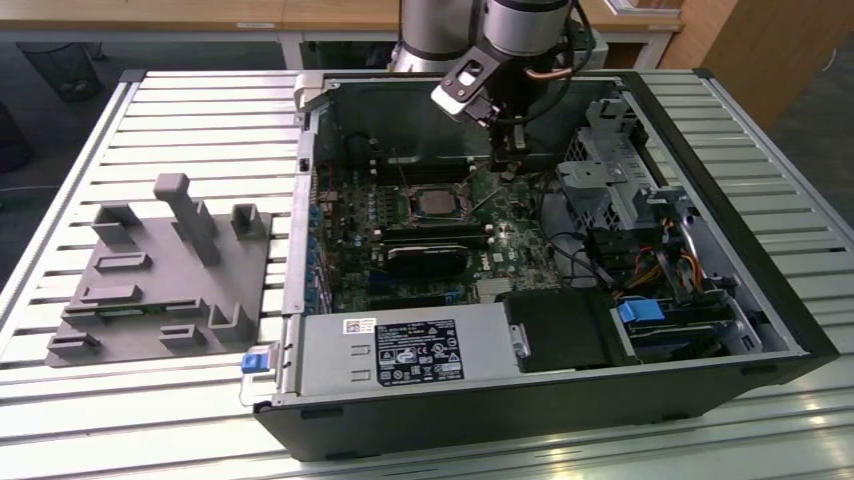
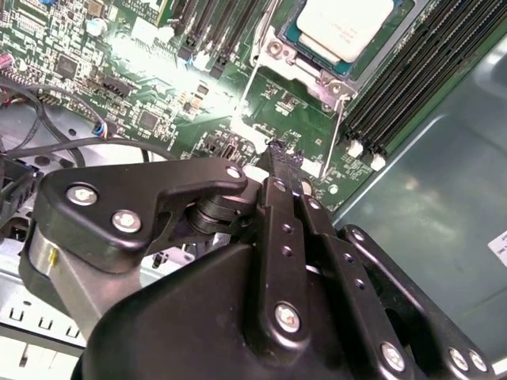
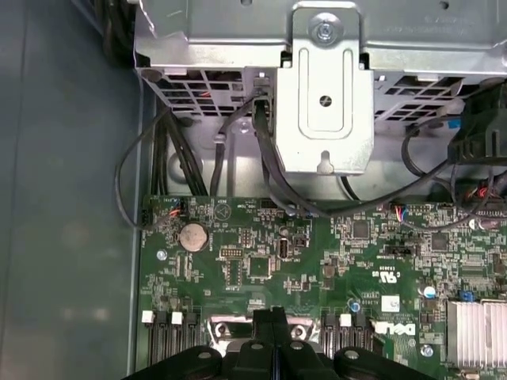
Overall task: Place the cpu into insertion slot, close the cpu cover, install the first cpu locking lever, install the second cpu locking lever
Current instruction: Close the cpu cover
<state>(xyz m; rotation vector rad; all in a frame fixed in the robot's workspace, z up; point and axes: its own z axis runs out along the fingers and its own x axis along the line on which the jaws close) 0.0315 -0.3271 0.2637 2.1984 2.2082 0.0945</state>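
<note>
Chip: the small flat square silver-grey metal cpu (image 2: 344,22) is seated in the square black insertion slot with a grey metal rim (image 2: 305,70).
Jaws: the jaws of the black gripper (image 2: 279,152) are clenched together on nothing, near the slot's corner.
Exterior view: an open black computer case (image 1: 534,410) is shown on a slatted metal bench (image 1: 187,110).
First wrist view: a silver metal bracket (image 3: 325,103) is shown.

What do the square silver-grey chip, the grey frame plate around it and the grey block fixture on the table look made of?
The square silver-grey cpu top: metal, satin finish, pale even sheen. The thin grey cpu cover frame: likely bare stamped steel, bright glints at its edges. The grey block fixture: probably plastic, uniformly dull, no glint.
</note>
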